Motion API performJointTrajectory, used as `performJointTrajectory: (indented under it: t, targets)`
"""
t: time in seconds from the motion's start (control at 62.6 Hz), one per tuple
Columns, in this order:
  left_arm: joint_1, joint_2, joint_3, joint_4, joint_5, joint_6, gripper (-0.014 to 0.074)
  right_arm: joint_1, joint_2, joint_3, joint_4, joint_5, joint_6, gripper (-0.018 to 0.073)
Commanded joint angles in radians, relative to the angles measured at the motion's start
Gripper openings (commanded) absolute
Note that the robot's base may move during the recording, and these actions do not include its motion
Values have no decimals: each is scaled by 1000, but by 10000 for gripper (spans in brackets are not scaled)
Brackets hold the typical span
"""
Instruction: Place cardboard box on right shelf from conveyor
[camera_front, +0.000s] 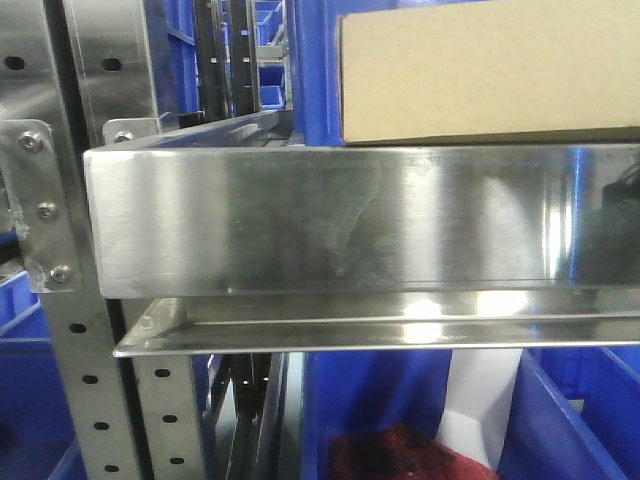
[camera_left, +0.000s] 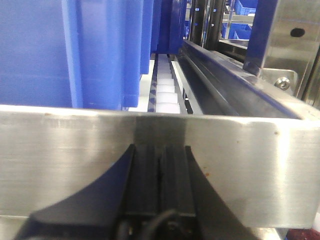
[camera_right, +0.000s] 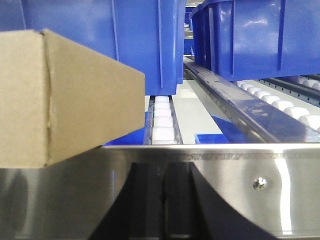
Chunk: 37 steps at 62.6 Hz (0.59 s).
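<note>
Looks light and stiff, the cardboard box (camera_front: 490, 70) — smooth tan faces, no tape or print, likely to slide easily on steel and to dent at corners if squeezed hard; best taken across the two long side faces, near the middle. Sits at the front of the right shelf (camera_front: 330, 215), just behind the brushed lip, seemingly overhanging the edge in the right wrist view. Lies above and left of the right gripper (camera_right: 165, 210), near but apart — nothing between the fingers, which appear drawn close together below the lip. Left gripper (camera_left: 160, 200) likewise shows fingers pressed together, empty, well clear of the box.
</note>
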<state>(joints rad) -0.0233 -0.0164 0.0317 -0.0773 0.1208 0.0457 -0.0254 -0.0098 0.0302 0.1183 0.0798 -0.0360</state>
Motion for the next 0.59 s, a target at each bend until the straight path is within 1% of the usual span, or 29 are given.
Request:
performJointTrajectory:
  t: [0.0, 0.575]
  targets:
    - [-2, -10, 8, -6, -88, 0, -116, -4, -20, -5, -8, -95, 0, 24]
    - [-2, -10, 8, -6, -88, 0, -116, -4, -20, -5, -8, -95, 0, 24]
